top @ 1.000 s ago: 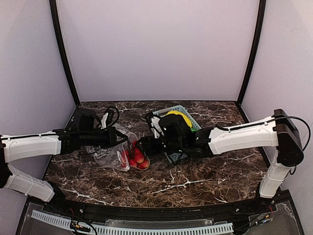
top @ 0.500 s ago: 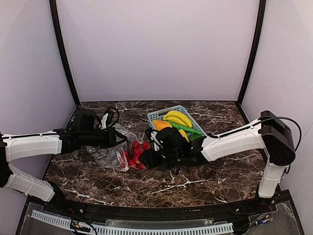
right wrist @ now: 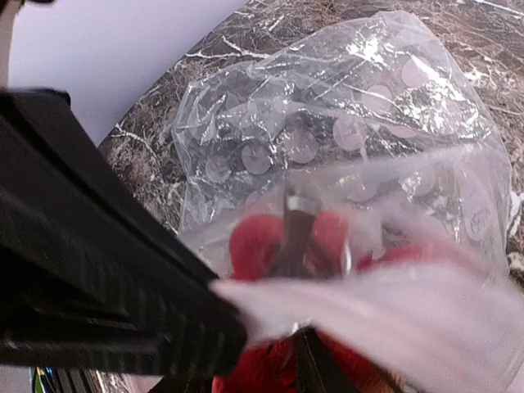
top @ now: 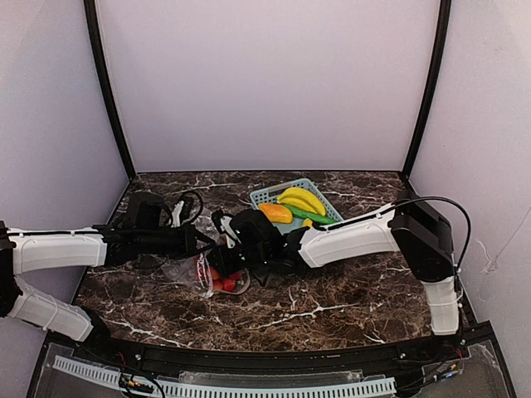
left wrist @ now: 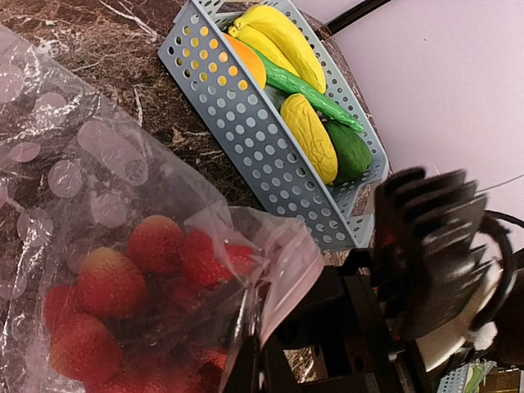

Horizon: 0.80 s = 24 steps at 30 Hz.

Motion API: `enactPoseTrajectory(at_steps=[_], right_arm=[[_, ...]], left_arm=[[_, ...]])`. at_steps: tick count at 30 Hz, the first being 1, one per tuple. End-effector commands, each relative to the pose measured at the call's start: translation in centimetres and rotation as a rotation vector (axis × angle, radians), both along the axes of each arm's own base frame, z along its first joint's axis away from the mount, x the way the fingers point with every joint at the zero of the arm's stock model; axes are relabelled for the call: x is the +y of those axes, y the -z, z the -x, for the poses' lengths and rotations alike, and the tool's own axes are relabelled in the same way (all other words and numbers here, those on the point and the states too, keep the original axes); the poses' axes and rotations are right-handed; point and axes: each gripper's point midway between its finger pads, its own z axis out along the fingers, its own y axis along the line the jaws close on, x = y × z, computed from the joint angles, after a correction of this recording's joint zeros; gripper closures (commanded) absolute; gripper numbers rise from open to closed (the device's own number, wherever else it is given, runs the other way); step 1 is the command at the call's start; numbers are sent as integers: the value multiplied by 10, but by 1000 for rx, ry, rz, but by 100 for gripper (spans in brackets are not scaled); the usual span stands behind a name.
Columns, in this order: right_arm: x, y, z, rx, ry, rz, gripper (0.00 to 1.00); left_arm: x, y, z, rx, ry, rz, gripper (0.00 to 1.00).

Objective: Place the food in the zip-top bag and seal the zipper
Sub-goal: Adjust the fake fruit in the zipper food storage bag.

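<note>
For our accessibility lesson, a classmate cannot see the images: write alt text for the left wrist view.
A clear dotted zip-top bag of red strawberries fills the lower left, its pinkish zipper strip at the mouth. Beyond it, on dark marble, a light-blue basket holds yellow bananas, an orange piece and green vegetables. The right arm looms black at lower right.

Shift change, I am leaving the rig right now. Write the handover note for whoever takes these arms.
Left hand: shut on the zip-top bag at its mouth edge.
Right hand: at the bag mouth, above the red fruits; the views do not show whether it is open or shut.
Done: the red fruits lie in the bag.
Left to do: bananas, orange piece and green vegetables are in the basket; the zipper is unsealed.
</note>
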Motion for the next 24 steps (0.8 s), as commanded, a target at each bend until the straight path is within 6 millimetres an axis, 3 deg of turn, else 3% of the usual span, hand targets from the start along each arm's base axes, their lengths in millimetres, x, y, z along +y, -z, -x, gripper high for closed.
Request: enactPoseTrajectory(at_steps=[1, 6, 10, 14, 24], right_arm=[[8, -13, -6, -42, -23, -12, 66], [-20, -33, 5, -48, -12, -16, 60], [-51, -53, 18, -36, 1, -24, 45], [-72, -54, 17, -13, 6, -11, 35], [-61, -42, -11, 79, -44, -33, 22]], left_arm=[[8, 12, 13, 33, 4, -11, 99], [18, 4, 7, 2, -36, -26, 99], [22, -1, 1, -2, -55, -10, 99], [22, 0, -1, 6, -54, 6, 99], [24, -3, 1, 2, -48, 4, 99]])
